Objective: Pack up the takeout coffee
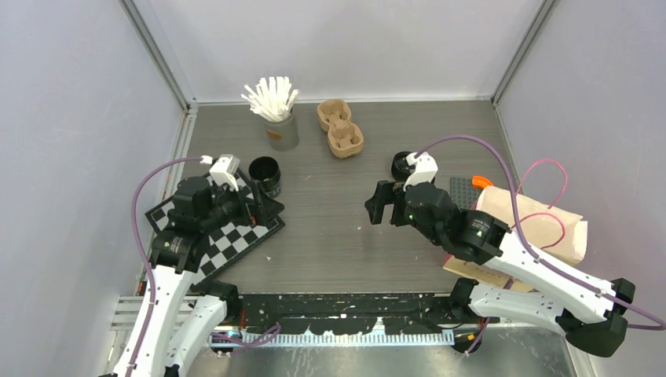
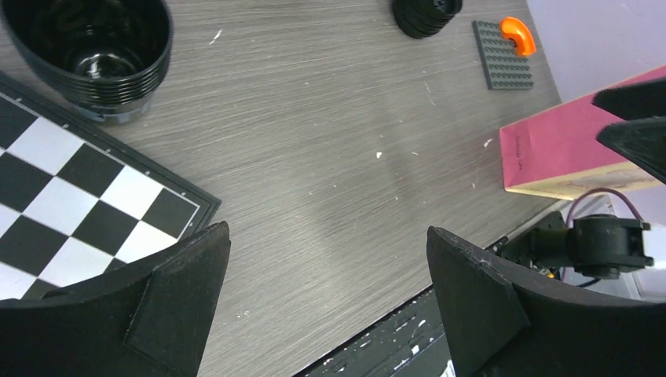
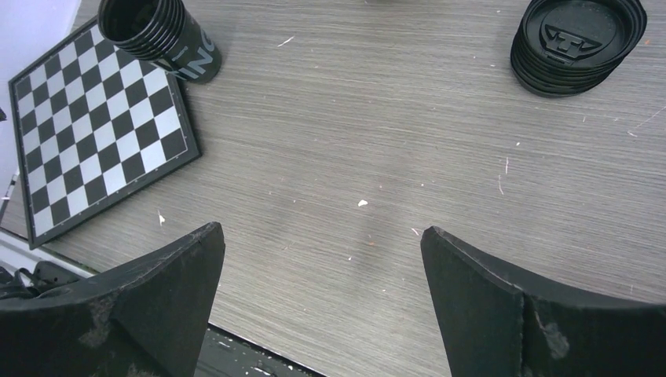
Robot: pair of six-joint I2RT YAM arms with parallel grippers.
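A stack of black paper cups (image 1: 265, 174) with pale lettering stands upright at the far corner of the checkerboard; it also shows in the left wrist view (image 2: 90, 47) and the right wrist view (image 3: 161, 39). A stack of black lids (image 1: 402, 165) sits right of centre, partly hidden by my right wrist, and shows in both wrist views (image 2: 426, 14) (image 3: 577, 39). My left gripper (image 1: 265, 209) (image 2: 326, 298) is open and empty, just in front of the cups. My right gripper (image 1: 375, 206) (image 3: 322, 298) is open and empty over bare table, near the lids.
A brown pulp cup carrier (image 1: 339, 127) and a grey cup of white sticks (image 1: 276, 118) stand at the back. A checkerboard (image 1: 228, 239) lies at the left. A paper bag (image 1: 542, 224), a grey baseplate (image 1: 465, 192) and an orange piece (image 1: 483, 181) lie at the right.
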